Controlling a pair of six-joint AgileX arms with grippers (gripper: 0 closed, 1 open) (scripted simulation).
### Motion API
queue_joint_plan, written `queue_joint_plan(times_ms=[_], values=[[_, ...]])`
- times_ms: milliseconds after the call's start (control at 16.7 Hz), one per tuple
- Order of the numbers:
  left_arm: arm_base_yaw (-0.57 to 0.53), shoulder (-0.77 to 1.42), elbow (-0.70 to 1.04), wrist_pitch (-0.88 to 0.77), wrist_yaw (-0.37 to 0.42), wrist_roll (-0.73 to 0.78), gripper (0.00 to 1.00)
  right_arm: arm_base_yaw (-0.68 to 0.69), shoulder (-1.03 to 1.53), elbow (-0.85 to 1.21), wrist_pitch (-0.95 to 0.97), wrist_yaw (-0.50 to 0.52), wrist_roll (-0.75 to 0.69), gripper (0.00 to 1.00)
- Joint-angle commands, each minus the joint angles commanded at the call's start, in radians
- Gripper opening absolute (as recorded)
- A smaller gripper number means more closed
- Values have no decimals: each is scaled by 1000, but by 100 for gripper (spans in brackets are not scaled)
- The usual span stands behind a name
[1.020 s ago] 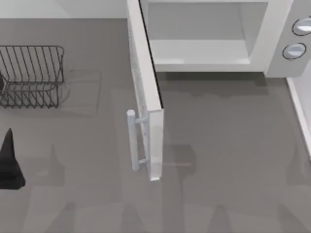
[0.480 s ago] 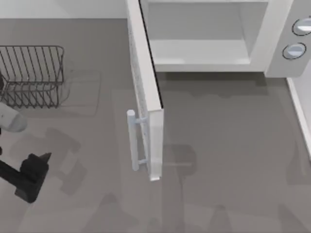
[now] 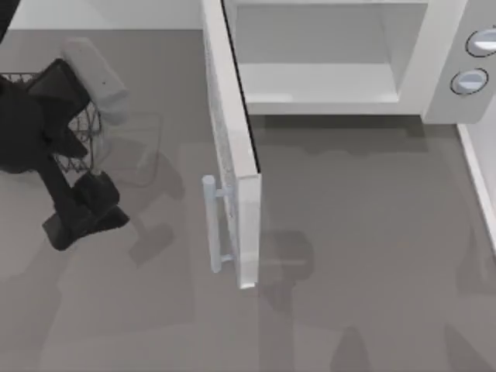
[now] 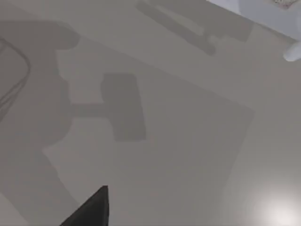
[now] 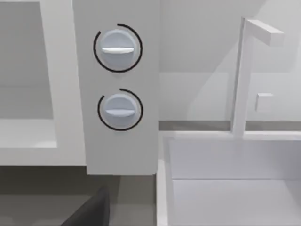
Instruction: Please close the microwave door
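Note:
The white microwave stands at the back of the table with its pale cavity exposed. The microwave door is swung wide open and juts toward the table's front, its vertical grey bar handle on the left face. My left gripper hovers low over the table, well to the left of the handle and apart from it. The left wrist view catches the handle's end far off. The right wrist view faces the microwave's two round knobs.
A dark wire rack sits at the back left, partly under my left arm. A white basin with a tall white spout stands right of the microwave. Grey tabletop lies in front of the cavity.
My left arm has swung in from the left edge, up over the wire rack, and its gripper has moved right toward the door. The door has not moved.

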Motion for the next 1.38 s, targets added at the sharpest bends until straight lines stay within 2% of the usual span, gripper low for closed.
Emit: queue_joint_plan(times_ms=[360,600,1080,1380], values=[[-61,339,506,-260,89,195,100,0,0,0,0,0,0,100],[-79,447,720,-327,127,274,100,0,0,0,0,0,0,100],[-78,465,765,-332,136,292,100,0,0,0,0,0,0,100],[-123,461,628,-184,125,251,100,0,0,0,0,0,0,100]])
